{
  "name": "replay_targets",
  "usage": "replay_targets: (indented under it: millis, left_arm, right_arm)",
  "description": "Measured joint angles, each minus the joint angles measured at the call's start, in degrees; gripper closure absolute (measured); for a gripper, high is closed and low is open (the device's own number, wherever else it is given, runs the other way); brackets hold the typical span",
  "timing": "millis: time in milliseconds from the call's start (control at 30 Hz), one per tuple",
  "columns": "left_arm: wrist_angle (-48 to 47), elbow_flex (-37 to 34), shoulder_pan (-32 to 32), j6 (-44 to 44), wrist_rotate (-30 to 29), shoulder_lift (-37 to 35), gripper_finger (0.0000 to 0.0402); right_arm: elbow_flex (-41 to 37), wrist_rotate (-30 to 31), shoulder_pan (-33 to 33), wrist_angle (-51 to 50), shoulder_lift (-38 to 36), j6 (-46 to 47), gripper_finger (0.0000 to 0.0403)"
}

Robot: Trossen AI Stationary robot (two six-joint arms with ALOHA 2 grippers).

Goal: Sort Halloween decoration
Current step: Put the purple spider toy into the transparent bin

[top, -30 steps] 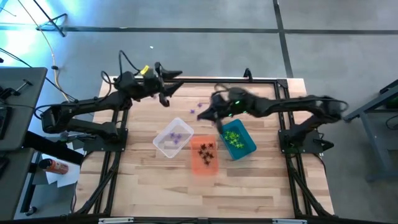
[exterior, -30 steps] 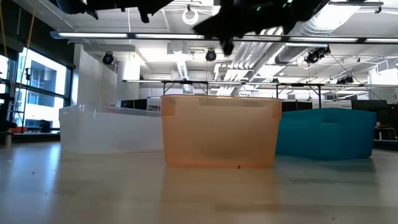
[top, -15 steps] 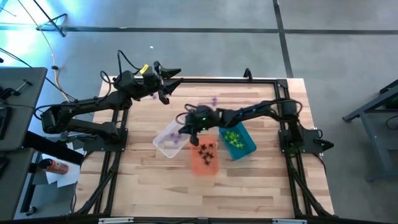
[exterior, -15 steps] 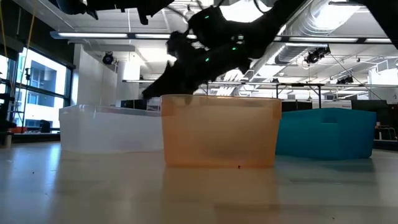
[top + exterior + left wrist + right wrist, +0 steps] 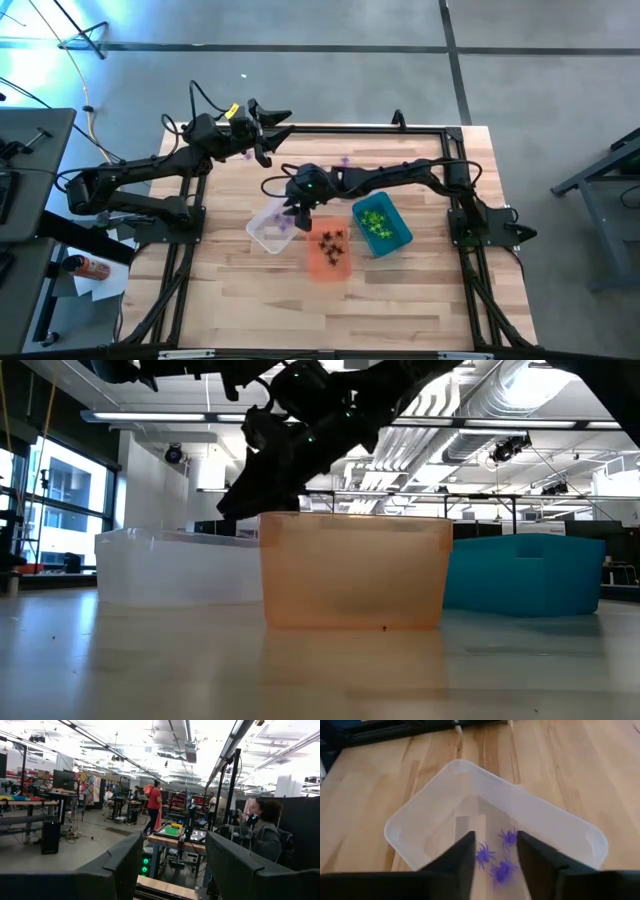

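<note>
The right end effector (image 5: pixel 296 207) is hovering over the clear bin (image 5: pixel 420 820), its two dark fingers (image 5: pixel 462 857) standing spread apart with nothing pinched between them. Directly below it, three purple spiders (image 5: pixel 497 860), tiny, spiky and plastic, are lying on the bin's floor. The bin is a rounded rectangle of thin, see-through plastic with smooth walls. Just beside the right end effector, the orange bin (image 5: pixel 329 262), translucent and rectangular, is holding black spiders (image 5: pixel 331 243); beyond that, the opaque teal bin (image 5: pixel 400 228) is holding bright green spiders (image 5: pixel 375 221). All three are sitting on the surface (image 5: pixel 400 290) of pale wooden planks with visible grain. A few loose purple trinkets (image 5: pixel 344 161) are lying on the wood behind the right arm. The left end effector (image 5: pixel 265 130) is waiting well apart at the far edge, its blocky fingers (image 5: pixel 125 865) spread wide and empty.
</note>
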Motion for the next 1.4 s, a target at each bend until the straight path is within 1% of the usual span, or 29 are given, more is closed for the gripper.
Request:
replay_targets:
  millis: [100,167,233,300,400,500,600,733,800,867,933,1033,1167,1300,1400]
  left_arm:
    - [0.0,0.0,0.0,0.0,0.0,0.0,0.02]
    - [0.0,0.0,0.0,0.0,0.0,0.0,0.02]
    - [0.0,0.0,0.0,0.0,0.0,0.0,0.02]
    - [0.0,0.0,0.0,0.0,0.0,0.0,0.02]
    - [0.0,0.0,0.1,0.0,0.0,0.0,0.02]
    - [0.0,0.0,0.2,0.0,0.0,0.0,0.02]
    - [-0.2,0.0,0.6,0.1,-0.2,0.0,0.02]
    - [-0.5,0.0,1.3,0.1,-0.4,0.0,0.02]
    - [-0.7,0.0,1.6,0.0,-0.4,0.0,0.02]
    - [-0.9,0.0,1.8,0.0,-0.4,0.0,0.02]
    - [-0.9,0.0,2.0,0.0,-0.4,0.0,0.02]
    - [-1.1,0.0,2.0,0.0,-0.9,0.0,0.02]
    - [-1.6,0.0,2.0,0.0,-1.5,0.0,0.02]
    - [-2.2,0.0,2.0,0.0,-1.5,0.0,0.02]
    - [-2.2,0.0,2.0,0.0,-1.5,0.0,0.02]
  right_arm:
    - [2.1,0.3,-0.2,-3.4,0.0,-1.6,0.0226]
    - [4.2,0.1,-0.7,-7.5,-0.2,-2.9,0.0202]
    - [6.5,-0.2,-1.6,-13.4,-0.2,-4.0,0.019]
    - [8.0,-0.3,-2.6,-19.9,-0.4,-6.4,0.0187]
    - [6.8,-0.4,-4.7,-27.2,-2.5,-9.5,0.0189]
    - [1.3,-0.5,-7.5,-31.1,-7.2,-10.5,0.0193]
    - [-8.1,-0.3,-10.3,-29.7,-14.5,-9.8,0.0194]
    - [-20.6,0.5,-13.7,-22.6,-25.4,-2.5,0.0194]
    - [-25.3,2.4,-15.0,-21.3,-28.7,2.3,0.0194]
    - [-28.2,3.2,-16.5,-21.2,-30.2,7.7,0.0194]
    - [-28.5,1.7,-17.8,-23.0,-29.6,11.3,0.0194]
    - [-26.0,-0.9,-18.6,-27.9,-25.2,13.0,0.0194]
    - [-19.3,-1.4,-17.7,-30.2,-17.6,15.3,0.0195]
    - [-12.2,-1.4,-16.4,-35.3,-9.9,16.9,0.0195]
    - [-7.6,-0.7,-15.9,-40.2,-5.8,17.7,0.0195]
